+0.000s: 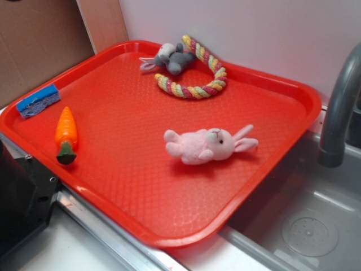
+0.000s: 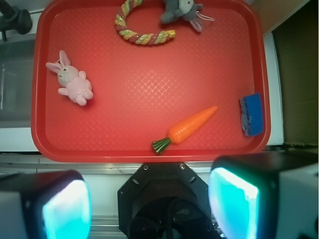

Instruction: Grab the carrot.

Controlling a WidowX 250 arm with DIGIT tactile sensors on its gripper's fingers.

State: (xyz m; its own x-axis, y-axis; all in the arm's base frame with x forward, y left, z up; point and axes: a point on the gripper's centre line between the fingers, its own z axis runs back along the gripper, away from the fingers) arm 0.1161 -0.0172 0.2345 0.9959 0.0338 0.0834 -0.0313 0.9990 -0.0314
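While the gripper (image 2: 149, 206) hangs above the tray's near rim, jaws apart and empty, the carrot (image 2: 185, 130) lies untouched on the red tray (image 2: 144, 89) beside a blue sponge (image 2: 252, 114); no legible writing anywhere.

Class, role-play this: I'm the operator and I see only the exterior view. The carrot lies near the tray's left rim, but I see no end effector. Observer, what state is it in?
Observer: In the wrist view the end effector is open, with nothing between its fingers.
Operator: Is it touching the carrot?
Observer: No. The carrot lies apart from it, further up that picture, by the nearest rim of the tray.
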